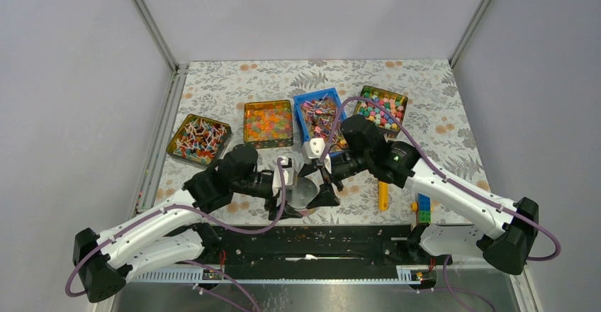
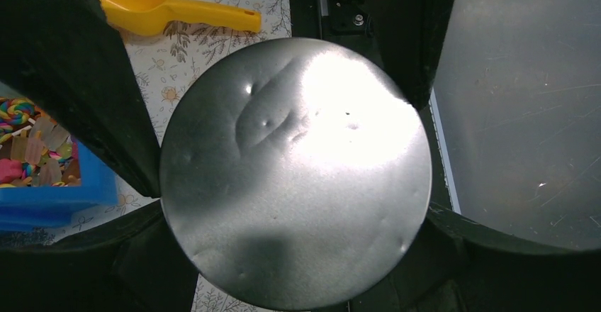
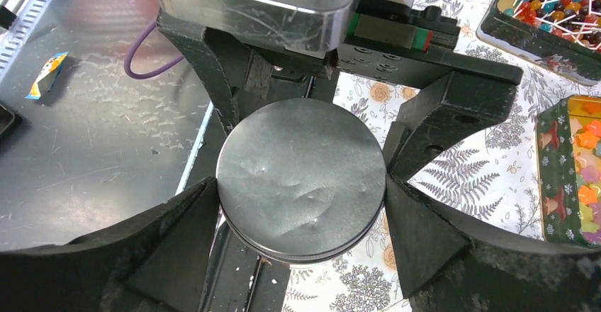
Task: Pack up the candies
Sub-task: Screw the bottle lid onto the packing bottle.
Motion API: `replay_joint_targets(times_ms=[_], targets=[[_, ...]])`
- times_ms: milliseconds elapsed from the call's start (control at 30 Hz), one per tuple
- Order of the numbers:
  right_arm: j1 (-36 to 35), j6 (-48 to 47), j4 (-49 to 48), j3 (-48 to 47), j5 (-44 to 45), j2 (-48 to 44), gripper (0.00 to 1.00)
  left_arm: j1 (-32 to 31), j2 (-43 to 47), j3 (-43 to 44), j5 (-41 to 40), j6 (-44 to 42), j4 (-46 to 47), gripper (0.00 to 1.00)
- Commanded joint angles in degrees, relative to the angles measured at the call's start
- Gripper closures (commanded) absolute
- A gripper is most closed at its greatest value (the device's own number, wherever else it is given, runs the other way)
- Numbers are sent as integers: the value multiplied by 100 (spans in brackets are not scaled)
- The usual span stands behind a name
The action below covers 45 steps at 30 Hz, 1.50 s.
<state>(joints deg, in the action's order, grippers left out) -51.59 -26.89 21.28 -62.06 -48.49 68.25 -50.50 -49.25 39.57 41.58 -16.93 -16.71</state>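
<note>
The candies (image 1: pixel 318 111), swirl lollipops and jelly sweets, fill a blue tray (image 1: pixel 300 103) at the middle back; they also show in the left wrist view (image 2: pixel 32 149). A round silver tin (image 1: pixel 303 191) with its lid on is held roughly level above the table's front. My left gripper (image 1: pixel 292 188) is shut on its rim from the left, and my right gripper (image 1: pixel 323 184) from the right. In the left wrist view the tin's flat face (image 2: pixel 294 170) fills the space between the fingers (image 2: pixel 92 106). In the right wrist view the same face (image 3: pixel 301 174) sits between the fingers (image 3: pixel 177 234).
A tray of lollipops (image 1: pixel 198 138) stands at the back left, orange-and-yellow jellies (image 1: pixel 268 123) beside it, pastel sweets (image 1: pixel 383 106) at the back right. A yellow scoop (image 1: pixel 383 195) and coloured bricks (image 1: pixel 423 209) lie right of the tin. A loose wrapper (image 3: pixel 46 74) lies on the metal shelf.
</note>
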Motion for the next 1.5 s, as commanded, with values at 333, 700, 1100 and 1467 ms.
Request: replay_joint_targets(times_ms=[333,700,1100,1467], targets=[[18,940,-1087,609,726,-127,47,-23,-47,411,-38,153,1003,65],[-638,1737,-1582,844,2511,25,100,-23,-317,549,-1031,470,1444,67],[-886,2240,-1617,731,3923,171,100,-29,-381,543,-1939,908,2098,70],[-879,2244,-2262,1345,4000,-114,100,-29,-107,202,-1924,920,2241,65]])
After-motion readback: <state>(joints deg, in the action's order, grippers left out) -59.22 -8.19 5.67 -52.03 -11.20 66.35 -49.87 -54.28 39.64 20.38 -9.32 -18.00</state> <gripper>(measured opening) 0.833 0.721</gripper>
